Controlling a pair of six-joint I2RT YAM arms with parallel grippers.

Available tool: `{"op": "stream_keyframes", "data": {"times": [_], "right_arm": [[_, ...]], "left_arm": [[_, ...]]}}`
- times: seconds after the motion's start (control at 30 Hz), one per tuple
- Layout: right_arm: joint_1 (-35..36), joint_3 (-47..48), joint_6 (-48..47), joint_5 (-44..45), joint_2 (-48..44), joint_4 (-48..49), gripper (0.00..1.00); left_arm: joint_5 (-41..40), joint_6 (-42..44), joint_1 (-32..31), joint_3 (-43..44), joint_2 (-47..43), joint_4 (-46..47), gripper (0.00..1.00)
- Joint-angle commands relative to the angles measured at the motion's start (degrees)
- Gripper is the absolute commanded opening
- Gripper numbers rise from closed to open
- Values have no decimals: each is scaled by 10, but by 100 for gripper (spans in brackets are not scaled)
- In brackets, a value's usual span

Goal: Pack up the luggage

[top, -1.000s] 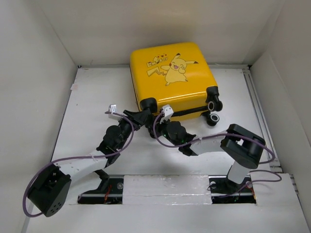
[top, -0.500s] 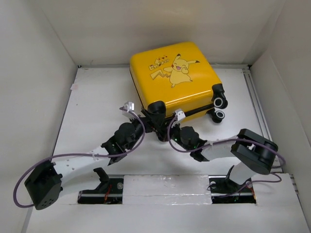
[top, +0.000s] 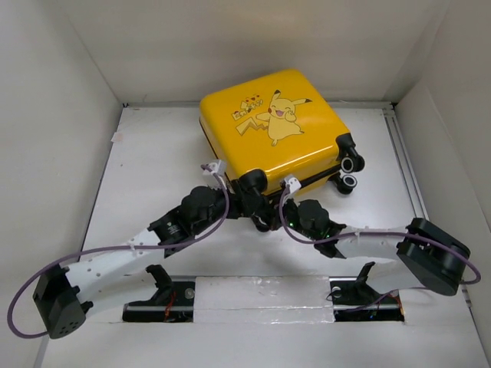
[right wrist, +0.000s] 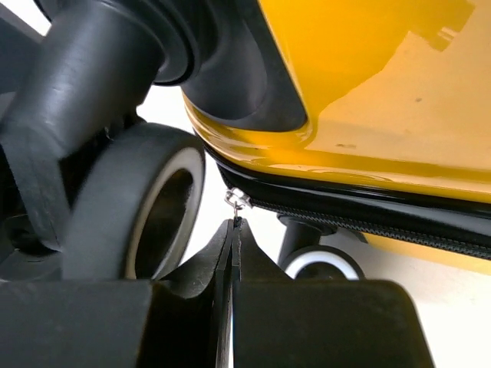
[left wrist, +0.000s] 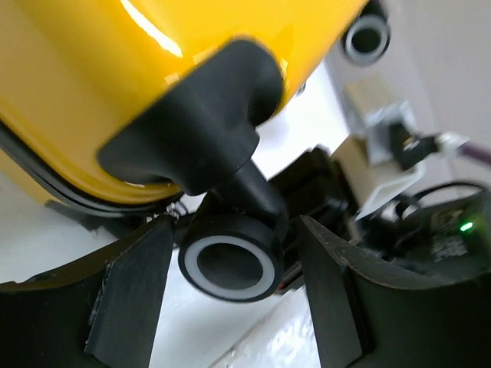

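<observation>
The luggage [top: 272, 123] is a glossy yellow suitcase with a Pikachu print, lying flat and closed at the back of the table. My left gripper [top: 249, 193] is at its near left corner. In the left wrist view the left gripper [left wrist: 235, 228] is open, its jaws on either side of a black spinner wheel [left wrist: 230, 259] with gaps on both sides. My right gripper [top: 267, 220] is just right of it at the near edge. In the right wrist view the right gripper [right wrist: 232, 227] is shut on the zipper pull [right wrist: 238, 202] below the black zipper line [right wrist: 360, 215].
Two more black wheels [top: 351, 164] stick out at the suitcase's right corner. White walls enclose the table on the left, back and right. A rail [top: 406, 161] runs along the right side. Both arm bases sit at the near edge.
Both arms have moved to the right and slightly nearer along the suitcase's near edge. The suitcase has turned slightly, its near left wheel corner shifting right and nearer.
</observation>
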Motion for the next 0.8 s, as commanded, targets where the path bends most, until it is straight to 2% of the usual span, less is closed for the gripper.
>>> {"op": "stream_keyframes", "data": {"times": [0.0,0.1,0.17,0.2,0.3,0.33,0.37,0.43,0.57,0.73,0.77], "right_arm": [[-6,-5,-20,-80,-32,-36,0],[-23,0,-25,-94,-49,-49,0],[-29,0,-31,-100,-58,-58,0],[-36,0,-31,-100,-66,-67,0],[-42,-5,-31,-105,-89,-72,0],[-42,-5,-31,-105,-101,-72,0],[-42,-13,-22,-105,-101,-61,0],[-27,-38,-4,-85,-107,-28,0],[23,-75,42,-21,-84,106,0],[87,-53,9,67,37,259,0],[114,-35,-5,114,58,278,0]], "left_arm": [[90,38,2,50,43,-53,60],[95,43,-12,74,87,-41,62],[113,36,-18,74,105,-11,56],[118,28,-18,74,111,31,43],[133,17,-18,99,159,84,22],[140,17,-18,111,174,94,3],[148,17,-18,124,202,107,0],[167,3,-18,158,229,157,0],[191,-43,-18,213,290,237,0],[211,-150,-25,238,356,349,0],[217,-161,-25,238,364,374,0]]}}
